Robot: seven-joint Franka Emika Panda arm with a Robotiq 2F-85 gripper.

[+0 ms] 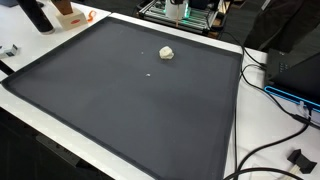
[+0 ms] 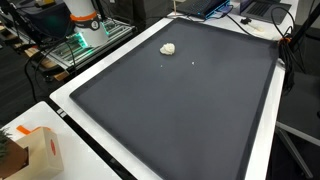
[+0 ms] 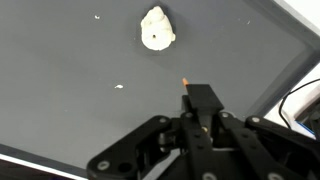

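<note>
A small white crumpled lump (image 1: 167, 53) (image 2: 168, 48) lies on a large dark grey mat (image 1: 120, 110) (image 2: 190, 110) toward its far side. In the wrist view the lump (image 3: 156, 28) is ahead of my gripper (image 3: 200, 112) and a little to the left, well apart from it. The jaws are closed together on a slim orange stick whose tip (image 3: 185, 78) points forward over the mat. A tiny white speck (image 3: 119, 86) lies on the mat nearer to me. The gripper itself does not show in either exterior view.
The mat lies on a white table (image 1: 250, 130) (image 2: 75, 115). Black cables (image 1: 275, 90) and a blue-edged device run along one side. A cardboard box (image 2: 40, 150) stands at a corner. Electronics with green lights (image 2: 85, 40) sit beyond the mat's edge.
</note>
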